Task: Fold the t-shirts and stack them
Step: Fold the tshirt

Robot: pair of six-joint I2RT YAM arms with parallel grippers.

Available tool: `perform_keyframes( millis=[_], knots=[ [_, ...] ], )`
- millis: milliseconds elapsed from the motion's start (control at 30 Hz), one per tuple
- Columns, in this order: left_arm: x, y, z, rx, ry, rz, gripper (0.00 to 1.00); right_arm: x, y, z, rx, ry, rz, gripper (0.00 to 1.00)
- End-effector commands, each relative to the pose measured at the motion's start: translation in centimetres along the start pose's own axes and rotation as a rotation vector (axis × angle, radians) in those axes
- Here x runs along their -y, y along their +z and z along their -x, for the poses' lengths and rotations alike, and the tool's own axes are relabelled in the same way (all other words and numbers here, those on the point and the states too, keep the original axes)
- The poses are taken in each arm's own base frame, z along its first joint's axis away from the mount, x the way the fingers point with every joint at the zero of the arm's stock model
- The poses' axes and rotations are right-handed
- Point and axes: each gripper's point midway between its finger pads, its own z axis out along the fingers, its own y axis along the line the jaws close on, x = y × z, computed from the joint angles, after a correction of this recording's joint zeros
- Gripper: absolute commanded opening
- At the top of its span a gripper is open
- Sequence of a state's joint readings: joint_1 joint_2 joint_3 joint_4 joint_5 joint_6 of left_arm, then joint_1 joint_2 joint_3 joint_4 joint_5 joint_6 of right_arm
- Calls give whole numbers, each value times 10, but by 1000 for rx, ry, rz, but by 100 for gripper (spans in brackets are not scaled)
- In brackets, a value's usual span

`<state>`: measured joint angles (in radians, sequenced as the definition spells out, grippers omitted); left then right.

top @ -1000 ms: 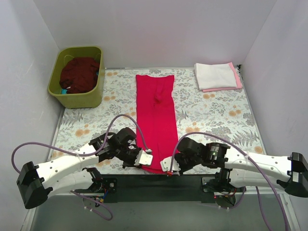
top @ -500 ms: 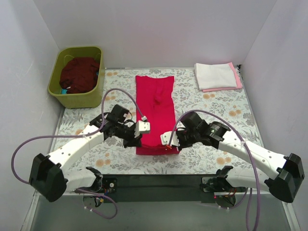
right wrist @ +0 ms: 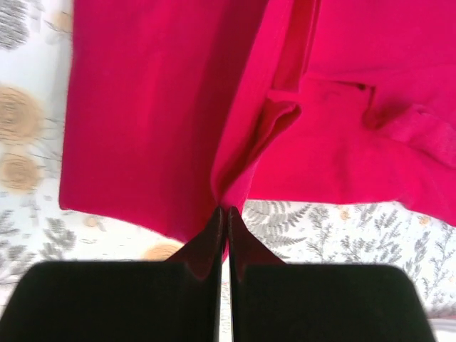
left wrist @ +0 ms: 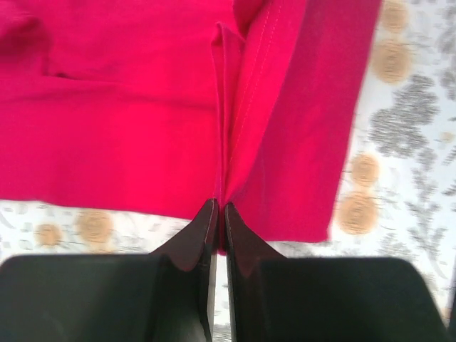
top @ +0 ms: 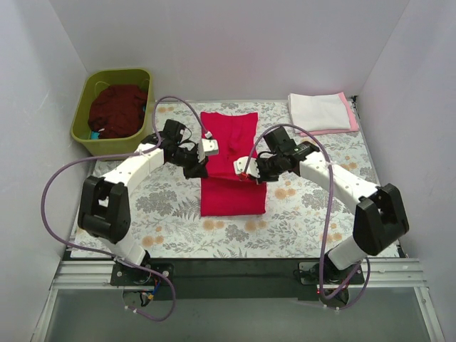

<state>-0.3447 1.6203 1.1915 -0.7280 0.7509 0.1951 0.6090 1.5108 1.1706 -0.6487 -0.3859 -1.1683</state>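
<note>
The crimson-red t-shirt [top: 231,167] lies mid-table as a long strip, its near end lifted and carried back over itself. My left gripper [top: 205,162] is shut on the hem corner at the strip's left edge; the pinched cloth [left wrist: 221,178] shows in the left wrist view. My right gripper [top: 248,171] is shut on the right corner; the cloth [right wrist: 228,178] shows in the right wrist view. A folded white shirt [top: 317,110] lies on a pale pink one [top: 350,114] at the back right. The dark maroon shirt [top: 117,108] sits in the tub.
The olive-green tub [top: 114,142] stands at the back left corner. The grey-and-orange floral table cloth [top: 320,206] covers the table. Grey walls close in the left, back and right sides.
Both grippers have carried the red shirt's near hem from the front edge toward the back, folding the strip over itself. The arms now stretch far out over the table.
</note>
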Motion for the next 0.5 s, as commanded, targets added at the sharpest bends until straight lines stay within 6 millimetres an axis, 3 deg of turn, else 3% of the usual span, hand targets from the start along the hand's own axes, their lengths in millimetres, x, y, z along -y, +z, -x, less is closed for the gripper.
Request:
perform_keyframes(
  millis=[0,133,233,467],
  knots=[
    [-33,-6,16,55,67,31,0,38,3,-1,28,-93,-49,1],
    [-61,-2,8,56,69,60,0,74,3,-2,34,-107,-91,1],
    [-79,0,7,57,73,78,0,89,10,-4,33,-120,-94,1],
    [-113,8,-1,46,80,113,0,106,27,-20,14,-109,-81,1]
  ],
)
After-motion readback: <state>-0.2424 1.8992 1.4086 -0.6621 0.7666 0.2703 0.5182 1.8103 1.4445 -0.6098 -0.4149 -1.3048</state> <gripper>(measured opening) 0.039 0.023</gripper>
